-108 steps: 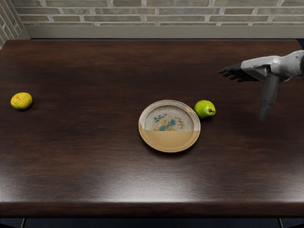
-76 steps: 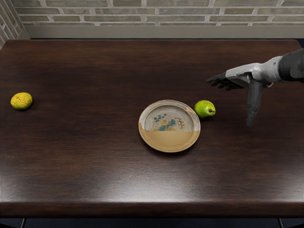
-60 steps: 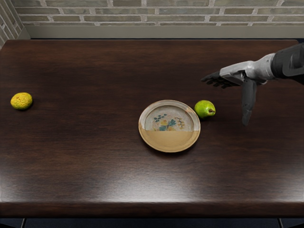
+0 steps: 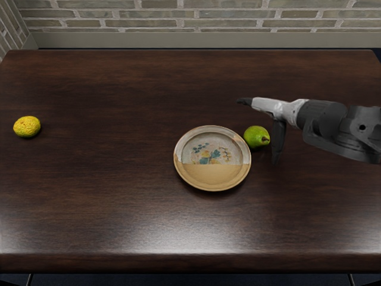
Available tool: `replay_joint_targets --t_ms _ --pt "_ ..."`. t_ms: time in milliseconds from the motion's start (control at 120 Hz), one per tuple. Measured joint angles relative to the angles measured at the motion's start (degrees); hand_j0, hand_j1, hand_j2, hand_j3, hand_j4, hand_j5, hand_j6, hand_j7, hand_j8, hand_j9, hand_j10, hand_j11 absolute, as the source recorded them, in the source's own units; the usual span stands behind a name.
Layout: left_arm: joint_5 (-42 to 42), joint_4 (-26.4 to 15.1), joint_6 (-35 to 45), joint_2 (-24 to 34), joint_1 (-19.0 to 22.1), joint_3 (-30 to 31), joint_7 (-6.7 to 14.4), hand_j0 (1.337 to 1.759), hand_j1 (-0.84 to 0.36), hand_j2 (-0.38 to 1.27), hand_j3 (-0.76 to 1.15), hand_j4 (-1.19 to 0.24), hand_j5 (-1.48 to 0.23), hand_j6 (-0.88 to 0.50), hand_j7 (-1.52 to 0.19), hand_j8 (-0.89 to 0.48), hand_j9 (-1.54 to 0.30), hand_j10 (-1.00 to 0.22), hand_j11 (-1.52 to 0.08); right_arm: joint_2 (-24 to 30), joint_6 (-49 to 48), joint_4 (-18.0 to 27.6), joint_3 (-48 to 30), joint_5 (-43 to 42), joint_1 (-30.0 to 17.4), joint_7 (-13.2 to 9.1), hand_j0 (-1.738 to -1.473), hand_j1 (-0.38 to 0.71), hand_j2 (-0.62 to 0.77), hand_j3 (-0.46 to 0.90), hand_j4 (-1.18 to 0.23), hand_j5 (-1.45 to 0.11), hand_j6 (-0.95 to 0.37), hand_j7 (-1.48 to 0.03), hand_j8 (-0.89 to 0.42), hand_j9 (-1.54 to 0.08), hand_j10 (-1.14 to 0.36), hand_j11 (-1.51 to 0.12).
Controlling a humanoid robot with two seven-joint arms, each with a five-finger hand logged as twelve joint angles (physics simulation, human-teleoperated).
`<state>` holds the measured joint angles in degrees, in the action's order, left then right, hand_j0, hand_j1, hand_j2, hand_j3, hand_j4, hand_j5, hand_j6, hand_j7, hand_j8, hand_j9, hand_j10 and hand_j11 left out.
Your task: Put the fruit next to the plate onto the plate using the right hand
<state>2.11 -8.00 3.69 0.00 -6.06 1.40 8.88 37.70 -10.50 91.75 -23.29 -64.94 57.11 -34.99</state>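
Green fruit (image 4: pixel 256 136) sits just right of plate (image 4: pixel 211 179), long axis left-right, stem end pointing right (toward the thumb), right hand (image 4: pixel 271 112) spread open over it, holding nothing.

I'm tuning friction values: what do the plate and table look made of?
Plate: probably glazed ceramic, given its tan lower half, painted floral centre and slight sheen. Table: seemingly dark varnished wood; grain streaks and soft reflections show.

One head view, slanting down, table (image 4: pixel 89 226) fills frame
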Motion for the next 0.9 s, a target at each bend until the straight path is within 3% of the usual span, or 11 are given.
replay_joint_targets --t_ms 225,900 --pt "0.00 0.00 0.00 0.00 0.00 0.00 0.00 1.658 0.33 0.00 0.00 -0.02 -0.02 -0.02 -0.02 -0.02 -0.02 -0.02 -0.02 -4.04 4.24 -3.01 0.37 -5.56 -3.25 -0.01 -1.658 -0.35 0.00 0.00 0.00 0.00 -0.01 0.00 0.00 0.00 0.00 0.00" --pt "0.00 0.00 0.00 0.00 0.00 0.00 0.00 1.658 0.33 0.00 0.00 -0.02 -0.02 -0.02 -0.02 -0.02 -0.02 -0.02 -0.02 -8.63 10.27 -7.99 0.79 -18.55 -8.46 -0.01 -1.658 -0.16 -0.03 0.00 -0.17 -0.21 -0.17 -0.21 -0.17 -0.21 -0.17 -0.21"
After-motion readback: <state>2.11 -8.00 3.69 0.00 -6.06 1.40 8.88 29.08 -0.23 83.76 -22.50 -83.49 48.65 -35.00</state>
